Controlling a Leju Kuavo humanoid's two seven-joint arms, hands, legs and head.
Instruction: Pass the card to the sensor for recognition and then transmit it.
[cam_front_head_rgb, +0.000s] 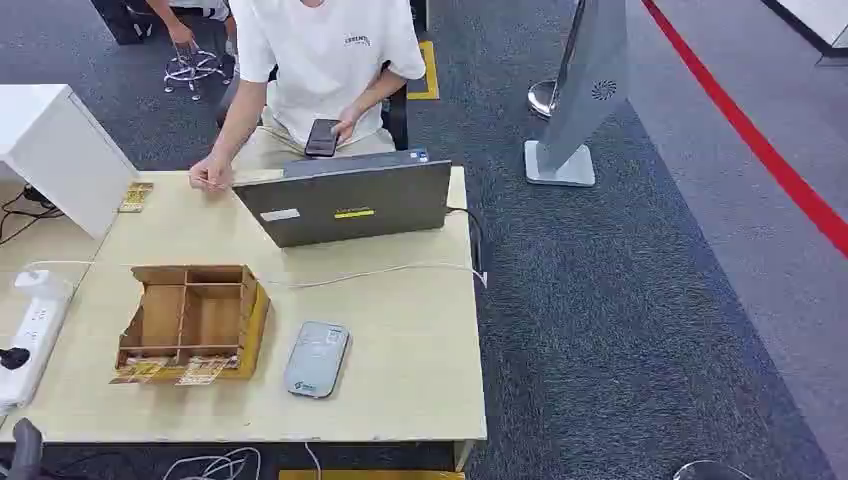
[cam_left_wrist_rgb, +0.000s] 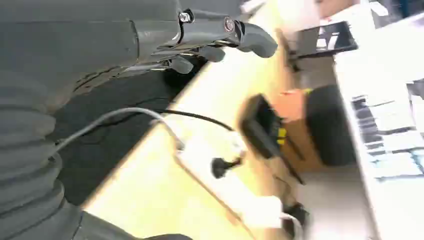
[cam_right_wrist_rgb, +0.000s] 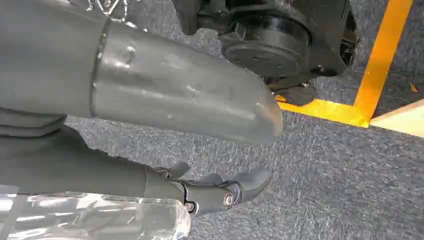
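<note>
The left hand (cam_left_wrist_rgb: 220, 37) hangs just off the near left corner of the table (cam_front_head_rgb: 400, 400), fingers loosely apart and holding nothing; in the head view a bit of it shows at the bottom left edge (cam_front_head_rgb: 25, 450). The right hand (cam_right_wrist_rgb: 220, 192) hangs low over the carpet beside the robot's body, fingers slack and apart, also holding nothing.

From the left hand, the cards (cam_front_head_rgb: 175, 371) lie at about one o'clock, near the table's front edge, resting against the near side of the wooden tray (cam_front_head_rgb: 190, 315). Their long sides run roughly along that edge, left to right. The sensor (cam_front_head_rgb: 316, 359), a flat grey pad, sits just beside the tray at three o'clock from the cards, its long axis pointing slightly toward one o'clock.

The left hand looks clearly nearer to the cards, so the pick likely falls to it: forward and slightly right, then sideways to the pad.

A person (cam_front_head_rgb: 320, 60) sits at twelve o'clock behind the laptop (cam_front_head_rgb: 345, 200), holding a phone (cam_front_head_rgb: 322, 137).
</note>
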